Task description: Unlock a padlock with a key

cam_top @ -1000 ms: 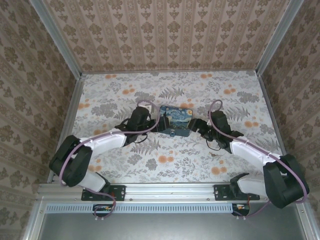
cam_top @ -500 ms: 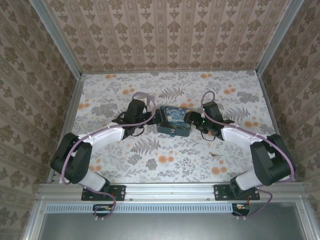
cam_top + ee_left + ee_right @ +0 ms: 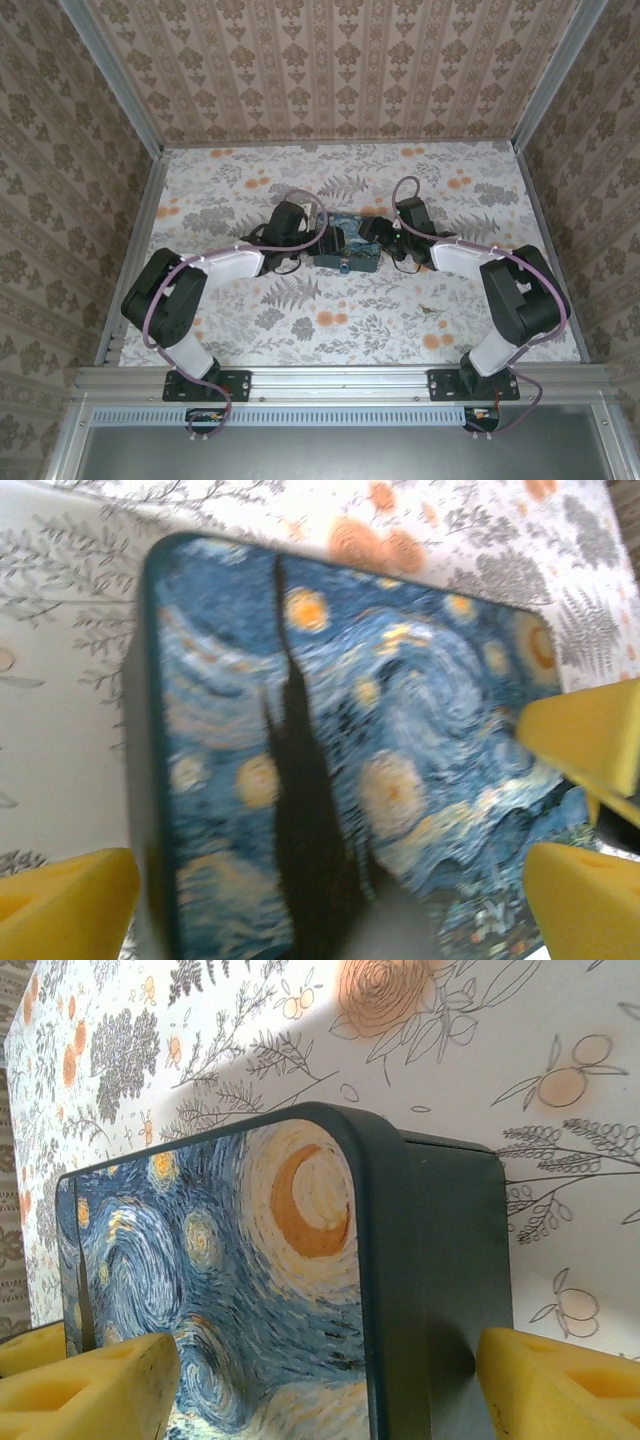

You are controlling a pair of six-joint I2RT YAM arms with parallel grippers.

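1. The left claw (image 3: 325,900) stands released, spread wide over the box (image 3: 352,254).
2. The padlock (image 3: 343,266) hangs at the box's near side. It is tiny, hard and probably slippery, so hold its body.
3. The right claw (image 3: 325,1380) straddles the box's end; whether it grips, I cannot tell.
4. A dark speck on the counter (image 3: 500,200) is just a printed bird, not the key.

Blue-and-yellow swirling night-sky box (image 3: 220,1260) on white floor (image 3: 450,1060) with orange flowers.

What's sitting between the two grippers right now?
The blue-and-yellow night-sky box, per the top view; left gripper and right gripper flank its ends.
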